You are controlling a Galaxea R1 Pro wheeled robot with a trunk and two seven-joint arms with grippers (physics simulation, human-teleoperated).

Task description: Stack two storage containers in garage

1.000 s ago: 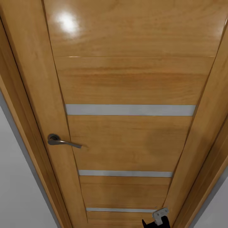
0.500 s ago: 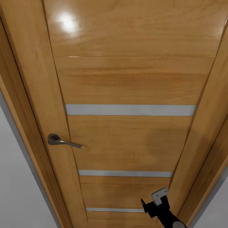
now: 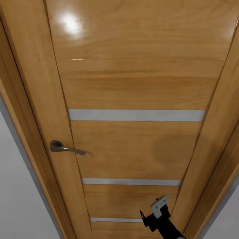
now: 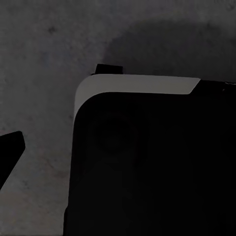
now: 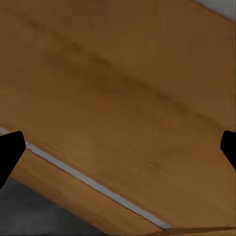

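Up close, the head view takes in a glossy wooden door with three pale horizontal strips set flat across its grain, and a dark metal lever handle on the stile well left of the right gripper. White wall flanks the frame on both sides. That gripper shows as a black body with a white bracket, low against the door near its right edge; its fingers cannot be made out from here.

From the left wrist, the scene is dim: one black fingertip of the left gripper pokes in at the picture's edge, and beyond it lie rough dark grey concrete floor and a rounded black robot part with a pale rim. How far this gripper is open cannot be told.

From the right wrist, two black fingertips sit at opposite edges, spread wide with nothing between them. Ahead of them runs the same warm, streaked wood, crossed by one pale strip, with a sliver of grey floor past the door's bottom edge.

Neither container is visible.
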